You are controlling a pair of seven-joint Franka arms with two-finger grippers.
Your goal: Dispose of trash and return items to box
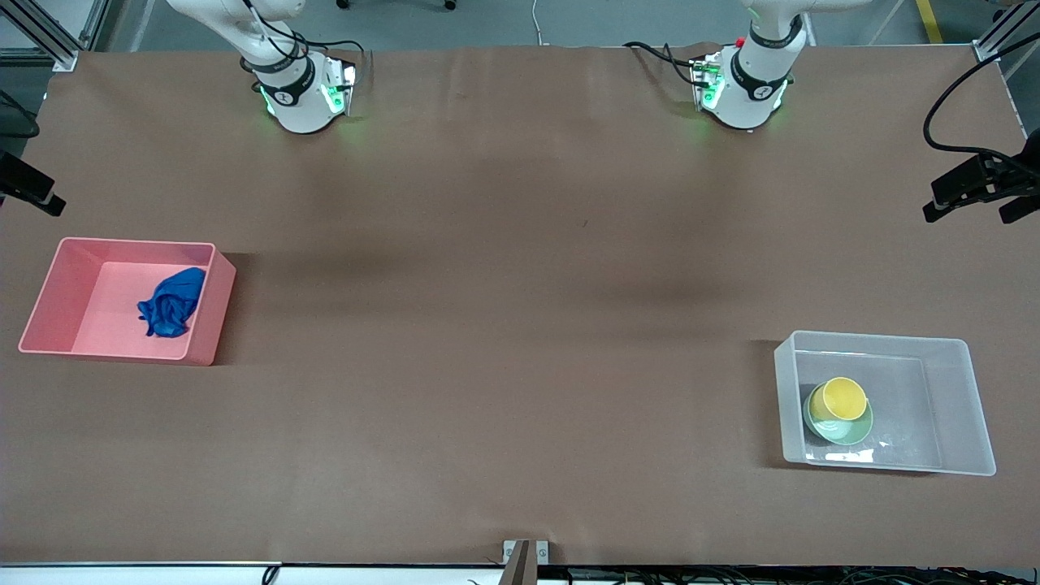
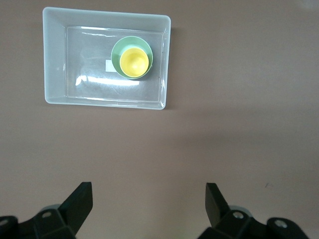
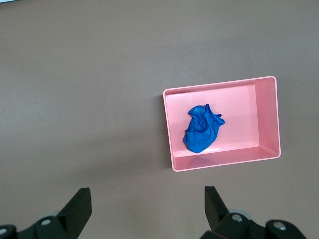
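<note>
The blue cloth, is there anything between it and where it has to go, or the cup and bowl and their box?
Nothing visible stands in the way. The blue cloth lies in the pink tub. The yellow cup sits in the green bowl inside the clear box. The left gripper and right gripper are open over bare table.

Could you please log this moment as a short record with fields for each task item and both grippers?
trash: blue cloth wad lying in the pink tub
items: yellow cup sitting in the mint-green bowl, both inside the clear box
left gripper: open, empty, high over bare table
right gripper: open, empty, high over bare table
task state: appears complete
</note>
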